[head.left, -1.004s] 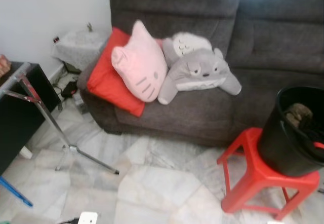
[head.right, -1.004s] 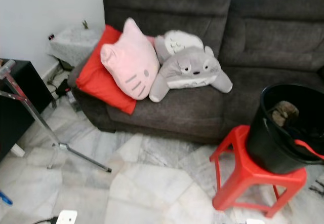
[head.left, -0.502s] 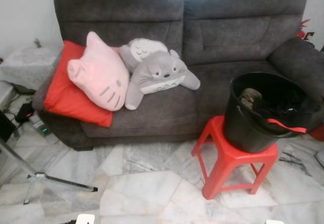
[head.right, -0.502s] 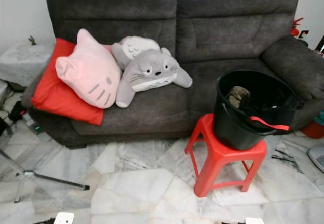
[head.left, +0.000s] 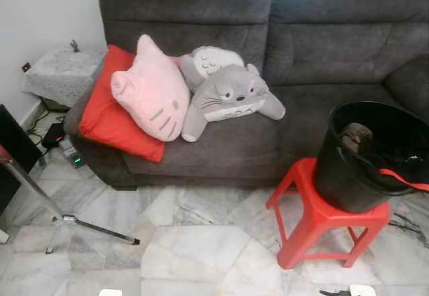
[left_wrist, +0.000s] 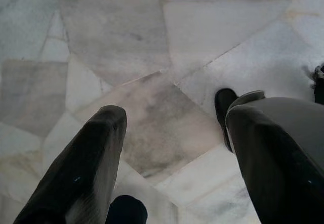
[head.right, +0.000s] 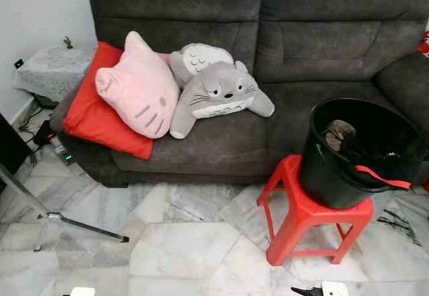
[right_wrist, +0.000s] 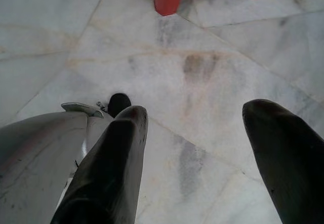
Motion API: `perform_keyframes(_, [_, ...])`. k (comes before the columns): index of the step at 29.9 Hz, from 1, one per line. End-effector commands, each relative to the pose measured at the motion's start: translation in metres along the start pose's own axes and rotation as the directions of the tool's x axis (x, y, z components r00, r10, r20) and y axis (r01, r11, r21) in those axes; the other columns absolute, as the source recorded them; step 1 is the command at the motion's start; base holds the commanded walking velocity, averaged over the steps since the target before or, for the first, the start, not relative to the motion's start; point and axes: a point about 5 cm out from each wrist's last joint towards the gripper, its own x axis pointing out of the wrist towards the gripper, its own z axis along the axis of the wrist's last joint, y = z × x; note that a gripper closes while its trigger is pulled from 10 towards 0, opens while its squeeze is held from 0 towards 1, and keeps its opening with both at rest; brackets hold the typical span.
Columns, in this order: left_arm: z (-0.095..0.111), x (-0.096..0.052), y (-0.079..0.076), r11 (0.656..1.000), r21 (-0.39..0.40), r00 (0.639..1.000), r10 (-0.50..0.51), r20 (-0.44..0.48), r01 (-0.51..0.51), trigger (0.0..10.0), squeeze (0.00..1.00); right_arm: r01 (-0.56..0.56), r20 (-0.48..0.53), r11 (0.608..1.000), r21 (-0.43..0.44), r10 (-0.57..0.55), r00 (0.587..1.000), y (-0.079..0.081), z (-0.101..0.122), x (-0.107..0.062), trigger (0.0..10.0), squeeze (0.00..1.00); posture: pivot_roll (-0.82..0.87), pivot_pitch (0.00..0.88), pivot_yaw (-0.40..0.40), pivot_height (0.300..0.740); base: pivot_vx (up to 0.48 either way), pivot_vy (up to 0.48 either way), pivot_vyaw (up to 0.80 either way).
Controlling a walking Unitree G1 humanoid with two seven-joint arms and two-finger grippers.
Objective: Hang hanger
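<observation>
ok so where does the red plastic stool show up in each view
Left eye view: red plastic stool at lower right, under the black bucket.
Right eye view: lower right, again under the bucket.
Right wrist view: its red feet at the top edge.
Left wrist view: marble floor beyond the fingers.
Shared landmark: that marble floor.

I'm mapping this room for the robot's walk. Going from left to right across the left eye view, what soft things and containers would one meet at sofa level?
Red cushion → pink cat-face pillow → grey plush animal with whiskers → black plastic bucket standing on the red plastic stool.
</observation>
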Motion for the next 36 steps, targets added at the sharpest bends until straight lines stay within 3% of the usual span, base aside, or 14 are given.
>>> perform_keyframes(1, [-0.0052,-0.0009,0.0017,1.000,0.021,1.000,-0.004,-0.019,0.004,10.0,0.00,0.008,-0.006,1.000,0.031,-0.008,1.000,-0.0015,-0.0044,-0.0010,10.0,0.00,-0.03,0.000,0.022,0.740,0.000,-0.277,-0.76])
perform_keyframes(36, [-0.0067,-0.0012,0.0018,1.000,0.022,1.000,-0.004,-0.022,0.004,10.0,0.00,0.011,0.005,1.000,0.028,-0.011,1.000,-0.0017,-0.0031,-0.0010,10.0,0.00,-0.03,0.000,0.022,0.740,0.000,-0.281,-0.04])
